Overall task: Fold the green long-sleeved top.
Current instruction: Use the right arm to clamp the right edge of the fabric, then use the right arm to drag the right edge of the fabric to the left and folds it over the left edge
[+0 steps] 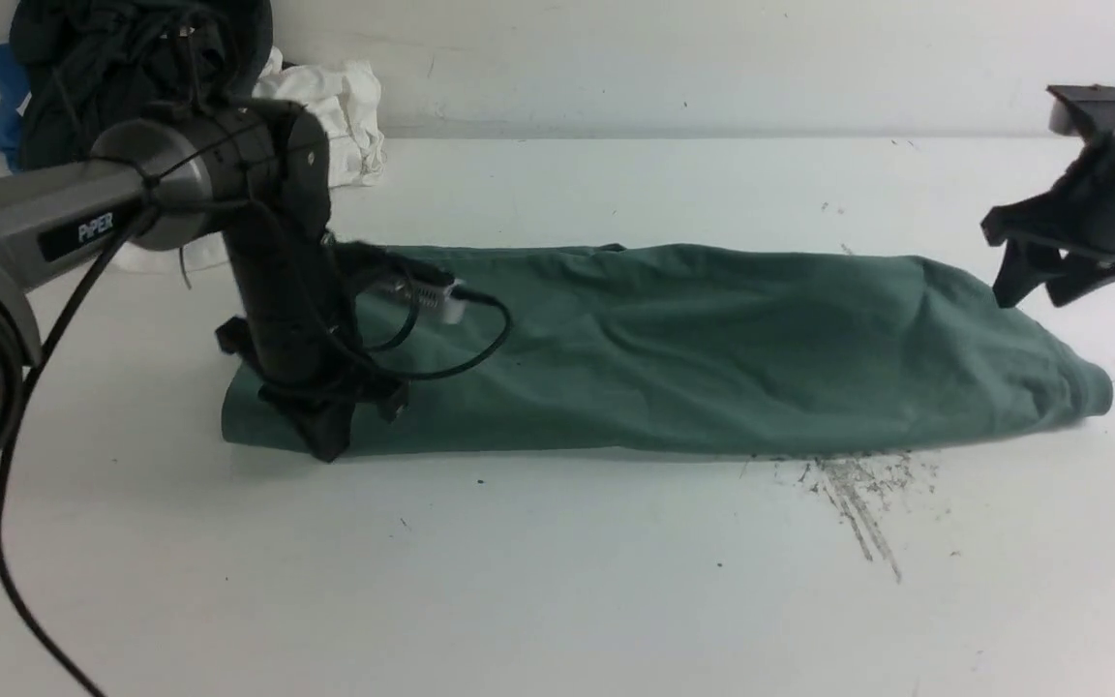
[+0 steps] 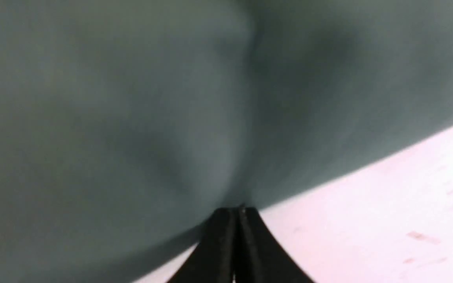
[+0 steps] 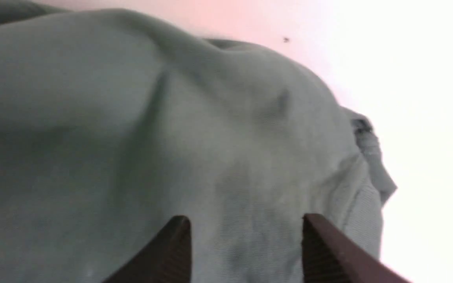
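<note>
Left pincer (image 1: 325,440) shut, empty, at edge of green long-sleeved top (image 1: 712,348), right pincer (image 1: 1032,293) spread wide, empty, just above

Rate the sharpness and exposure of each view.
Front view: evenly lit and fairly sharp, soft shadow under the green top. Left wrist view: the top too close, blurred; table tinted pink. Right wrist view: the top soft, table blown out to white.
</note>
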### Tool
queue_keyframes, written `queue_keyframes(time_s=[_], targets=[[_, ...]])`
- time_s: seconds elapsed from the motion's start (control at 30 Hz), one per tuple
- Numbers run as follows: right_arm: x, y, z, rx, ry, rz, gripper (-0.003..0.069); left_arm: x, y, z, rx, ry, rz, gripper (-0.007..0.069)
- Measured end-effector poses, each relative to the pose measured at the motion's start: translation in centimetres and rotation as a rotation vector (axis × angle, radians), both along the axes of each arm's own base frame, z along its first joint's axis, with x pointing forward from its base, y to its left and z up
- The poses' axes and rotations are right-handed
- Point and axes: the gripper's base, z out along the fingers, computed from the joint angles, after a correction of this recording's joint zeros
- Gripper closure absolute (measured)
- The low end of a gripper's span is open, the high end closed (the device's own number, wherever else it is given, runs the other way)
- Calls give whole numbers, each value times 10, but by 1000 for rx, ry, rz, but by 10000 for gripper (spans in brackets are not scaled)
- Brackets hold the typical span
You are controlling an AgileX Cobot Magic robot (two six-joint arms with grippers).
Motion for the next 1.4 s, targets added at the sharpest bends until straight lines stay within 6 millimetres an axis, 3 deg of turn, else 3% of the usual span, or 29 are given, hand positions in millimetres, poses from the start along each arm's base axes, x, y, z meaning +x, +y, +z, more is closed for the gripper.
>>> queue_keyframes(time_s=[0.1,0.17,0.27,0.3,0.33,0.37,0.4,0.47,0.57,0.63,0.67,0.77,0.87,0.9,0.93,0.97,1.0,1.03,1.1,1.17,1.23,1.27,1.33,1.37,1.4], targets=[[1,-3,-5,-20,13,0,123,-2,-2,11,-31,-31,5,631],[1,-4,-9,-40,25,3,72,-4,-5,31,-70,-90,3,631],[3,-10,-21,-70,56,-2,34,-15,-4,82,-115,-210,0,631],[3,-11,-23,-69,58,-6,34,-17,-4,86,-116,-220,0,631],[5,-14,-35,-60,85,-28,29,-30,-1,122,-126,-306,-9,631],[6,-16,-44,-52,104,-43,29,-39,2,143,-129,-356,-18,631],[6,-16,-44,-50,104,-45,30,-39,2,143,-129,-355,-20,631],[8,-18,-68,-34,155,-84,50,-69,10,196,-129,-503,-40,631],[9,-20,-74,-23,166,-110,90,-100,22,235,-132,-617,-32,631],[9,-20,-75,-19,167,-120,116,-119,30,248,-133,-660,-15,631],[9,-20,-75,-19,167,-122,118,-121,31,249,-133,-663,-12,631],[10,-20,-76,-11,167,-122,162,-159,46,251,-116,-703,17,631],[10,-19,-76,-3,165,-102,245,-182,54,243,-94,-708,30,631],[11,-19,-76,0,163,-93,333,-201,61,232,-66,-700,46,631],[11,-19,-76,1,163,-94,346,-203,62,230,-61,-698,47,631],[10,-20,-75,0,160,-92,454,-222,69,217,-28,-678,74,631],[10,-21,-74,-6,157,-93,496,-226,71,210,-21,-662,87,631],[9,-27,-71,-37,154,-93,587,-241,76,200,0,-651,127,631],[7,-33,-68,-63,152,-97,612,-250,79,191,14,-637,147,631],[0,-54,-46,-104,119,-145,623,-268,84,163,40,-603,187,631],[-9,-67,-11,-118,50,-202,623,-277,86,145,41,-613,203,631],[-10,-67,-7,-118,42,-206,623,-278,86,143,43,-608,204,631],[-20,-58,38,-60,-59,-225,623,-279,85,127,24,-669,213,631],[-24,-44,59,-12,-109,-208,623,-278,84,122,7,-697,220,631],[-25,-42,62,-5,-117,-201,623,-276,84,122,1,-713,220,631]])
